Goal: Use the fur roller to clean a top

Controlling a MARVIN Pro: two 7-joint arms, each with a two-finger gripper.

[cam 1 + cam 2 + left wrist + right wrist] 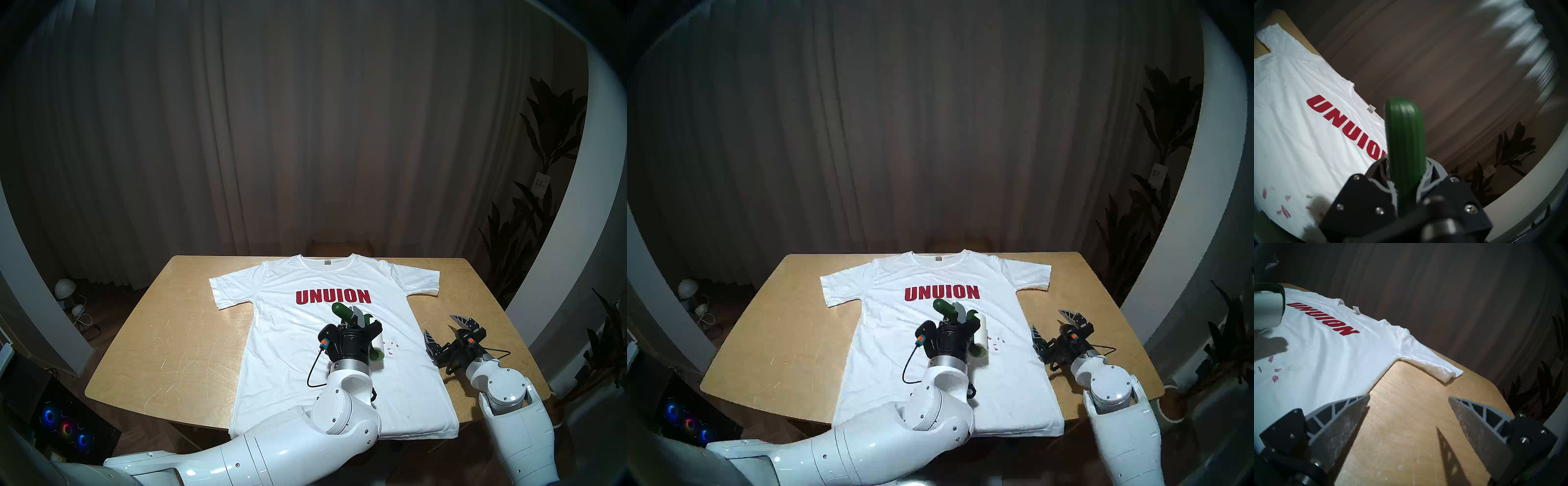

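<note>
Table (1407, 438) bare under spread right tool (1409, 400) | left wrist: pink scraps (1285, 211) on top (1296, 144)

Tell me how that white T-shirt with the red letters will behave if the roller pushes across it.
The white T-shirt with red letters lies flat but already shows soft wrinkles, so it is probably floppy and may bunch ahead of the green-handled lint roller. Nothing pins it to the wooden table, and the right gripper is open beside it, so it may slide.
</note>
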